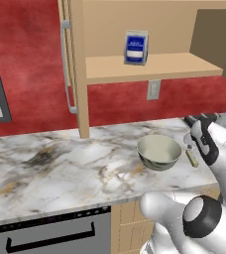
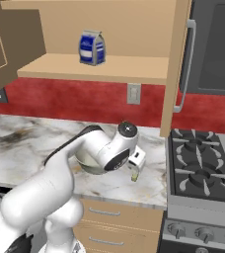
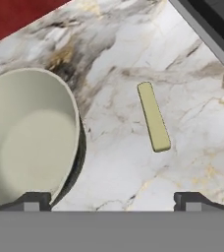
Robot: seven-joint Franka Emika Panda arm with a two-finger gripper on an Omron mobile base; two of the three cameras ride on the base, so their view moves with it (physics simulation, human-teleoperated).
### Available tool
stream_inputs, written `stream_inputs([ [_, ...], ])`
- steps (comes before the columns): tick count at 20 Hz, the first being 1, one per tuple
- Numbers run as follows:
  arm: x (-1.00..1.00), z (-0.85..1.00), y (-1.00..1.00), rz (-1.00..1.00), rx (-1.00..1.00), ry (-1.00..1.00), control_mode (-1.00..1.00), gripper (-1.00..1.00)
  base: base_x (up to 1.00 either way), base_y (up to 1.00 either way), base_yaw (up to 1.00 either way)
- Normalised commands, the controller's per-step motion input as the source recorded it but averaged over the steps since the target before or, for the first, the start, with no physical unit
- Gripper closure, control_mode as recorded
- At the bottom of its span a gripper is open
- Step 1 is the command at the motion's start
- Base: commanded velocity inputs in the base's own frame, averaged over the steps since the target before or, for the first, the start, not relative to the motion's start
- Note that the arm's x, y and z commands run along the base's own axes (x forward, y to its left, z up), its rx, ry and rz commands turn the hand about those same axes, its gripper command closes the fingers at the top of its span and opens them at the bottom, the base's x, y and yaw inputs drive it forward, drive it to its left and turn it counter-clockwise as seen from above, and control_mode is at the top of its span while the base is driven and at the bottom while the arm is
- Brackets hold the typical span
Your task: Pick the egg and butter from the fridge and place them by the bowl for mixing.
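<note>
Marble counter (image 1: 60,168) carries the whole setup, running from the red wall to its front edge with the stove (image 2: 203,168) butting against one end. On it sits the bowl (image 1: 159,151), pale grey-green and empty, and just beside it, apart from its wall, lies the butter (image 3: 154,116), flat on the stone between bowl and stove. The arm hangs over this spot with the gripper (image 3: 111,199) spread wide and holding nothing, its tips straddling bare counter below the stick. Butter therefore looks delivered, while no egg is to be seen anywhere on the counter, so the likely remaining job is a trip to the fridge for it. The main risk lies in the arm's departure: a low or sideways swing could clip the bowl's rim and shove it, or drag a fingertip across the stick and push it toward the stove. A smaller risk waits with the egg itself, which, being round, would probably roll on this smooth stone if let go from any height, perhaps toward the counter's front edge. Setting it down close against the bowl or butter would likely check that.
</note>
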Motion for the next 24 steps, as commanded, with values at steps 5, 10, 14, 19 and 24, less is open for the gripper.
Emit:
stream_inputs([
  [5,-0.33,0.48,0.26,0.00,0.00,0.08,-1.00,-1.00,0.00,0.00,0.00],
  [10,-0.29,0.50,0.20,0.00,-0.01,0.00,-1.00,-1.00,0.00,0.00,0.00],
  [14,-0.29,0.39,0.22,0.00,-0.11,-0.01,-1.00,-1.00,0.00,0.00,0.00],
  [19,-0.29,0.31,0.37,0.00,-0.22,-0.03,-1.00,-1.00,0.00,0.00,0.00],
  [24,-0.27,0.27,0.37,0.00,-0.10,-0.06,-1.00,-1.00,0.00,0.00,0.00],
])
